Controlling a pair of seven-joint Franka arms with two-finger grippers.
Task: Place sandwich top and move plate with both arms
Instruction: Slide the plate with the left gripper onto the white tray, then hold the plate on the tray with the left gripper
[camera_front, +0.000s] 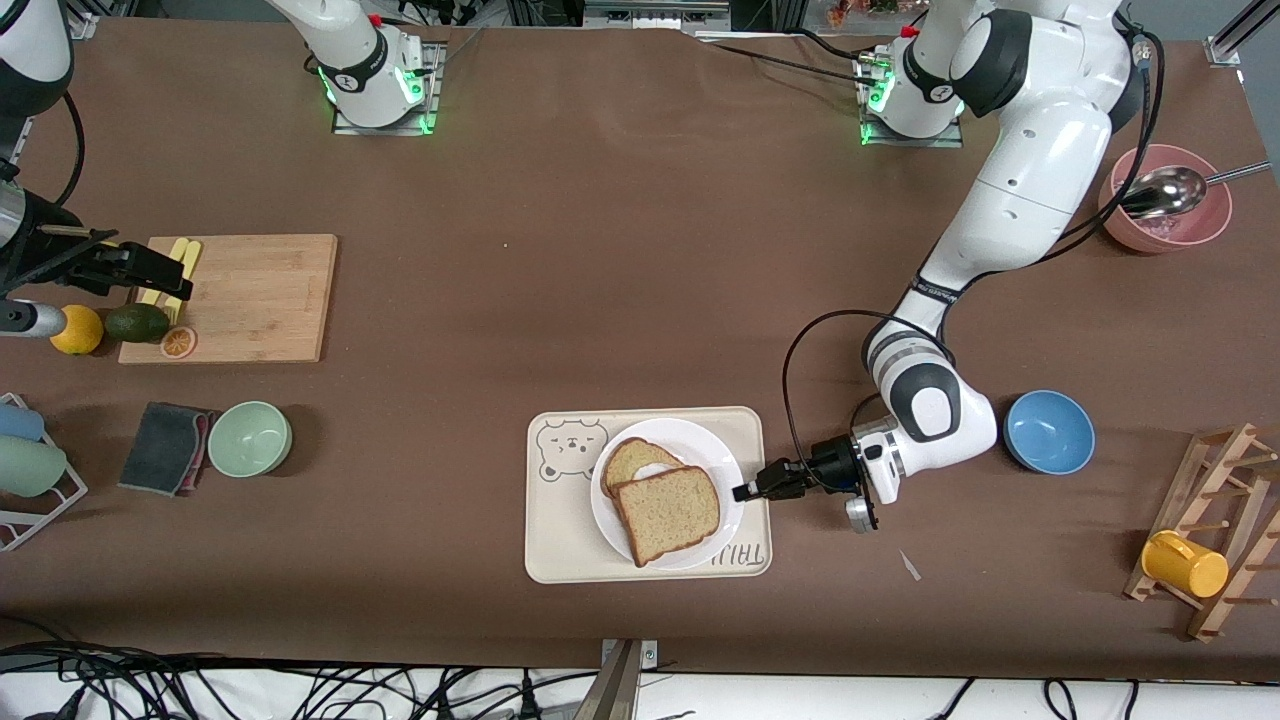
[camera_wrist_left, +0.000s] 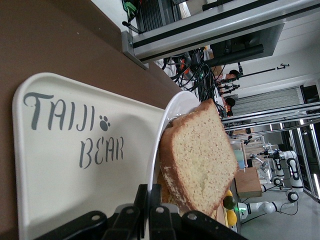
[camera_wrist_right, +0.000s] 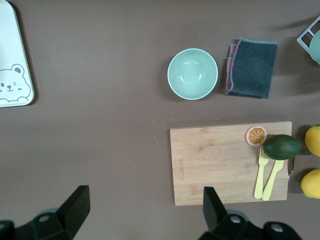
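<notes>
Left claw (camera_front: 742, 492) seemingly pinches the plate (camera_front: 722, 462) rim; right claw (camera_wrist_right: 142, 212) gapes empty.

A robotics lab: aluminium framing (camera_wrist_left: 210, 30), tangled cables (camera_front: 150, 685), and another robot arm (camera_wrist_left: 287, 165) in the background.

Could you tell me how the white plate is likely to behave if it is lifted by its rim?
The plate looks rigid and smooth, so probably slippery. The left gripper is at only one edge, so it may tilt. The bread lies loose on top and could slide.
</notes>
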